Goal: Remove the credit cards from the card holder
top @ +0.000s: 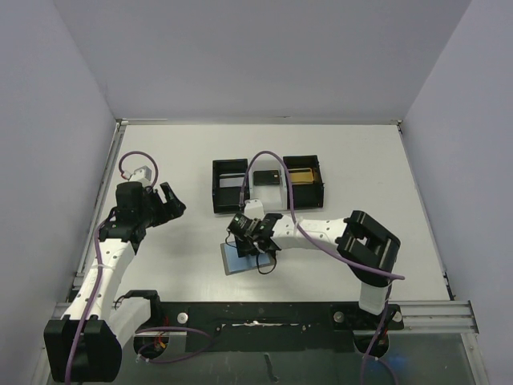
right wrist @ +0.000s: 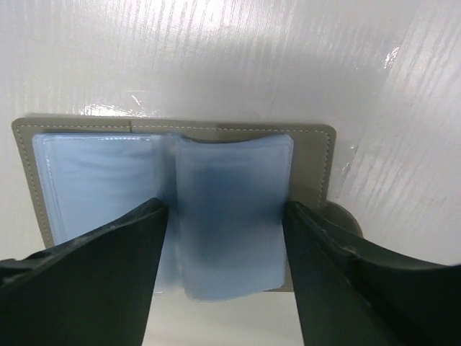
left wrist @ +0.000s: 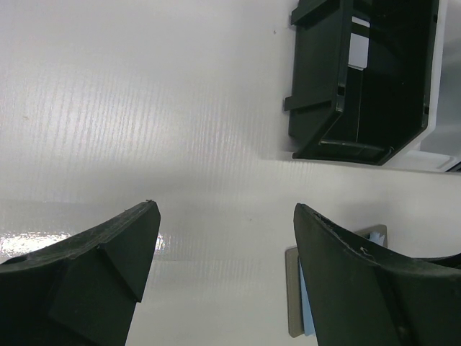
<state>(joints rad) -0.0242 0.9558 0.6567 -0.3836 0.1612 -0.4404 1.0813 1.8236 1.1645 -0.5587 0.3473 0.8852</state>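
Observation:
The card holder (top: 231,261) lies open on the table in front of the tray, with a grey border (right wrist: 311,155) and two blue pocket panels. My right gripper (top: 255,241) hovers low over the holder. It is open (right wrist: 225,209), one finger on each side of the right panel, not pinching it. My left gripper (top: 172,200) is open and empty (left wrist: 225,209) over bare table to the left. The holder's corner (left wrist: 293,303) shows beside its right finger.
The black three-compartment tray (top: 228,188) stands behind the holder and also shows in the left wrist view (left wrist: 360,79). Its right compartment holds a gold-coloured thing (top: 300,175), and something pale lies in its left compartment (left wrist: 358,50). White walls enclose the table on three sides.

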